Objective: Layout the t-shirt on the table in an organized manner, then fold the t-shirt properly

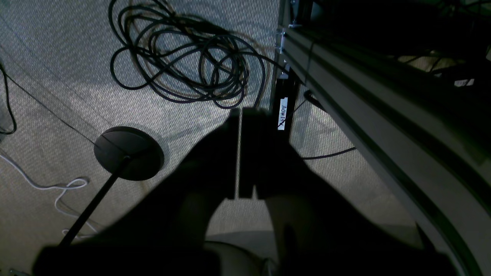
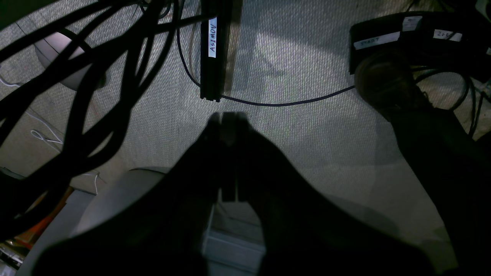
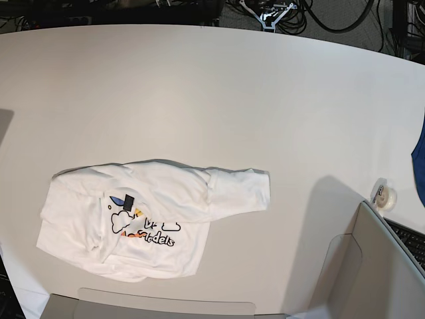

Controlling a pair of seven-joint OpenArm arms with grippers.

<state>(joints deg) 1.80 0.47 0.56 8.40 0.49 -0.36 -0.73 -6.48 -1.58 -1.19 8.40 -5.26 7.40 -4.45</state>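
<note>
My left gripper (image 1: 239, 153) and right gripper (image 2: 226, 153) both hang off the table's edge, jaws pressed together on nothing. The t-shirt (image 3: 143, 216) lies crumpled near the table's front edge, one sleeve (image 3: 239, 193) sticking out. It looks light and limp; I would pinch the sleeve or hem. I see no containers.

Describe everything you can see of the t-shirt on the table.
The t-shirt is white cloth, lying crumpled and partly bunched on the white table, toward its near edge and the base view's left. One short sleeve reaches out to the view's right. Part of a colourful cartoon print shows, with a cloud, black lettering and orange and blue bits, plus a small black tag. Only the table touches it; no gripper is near.
</note>
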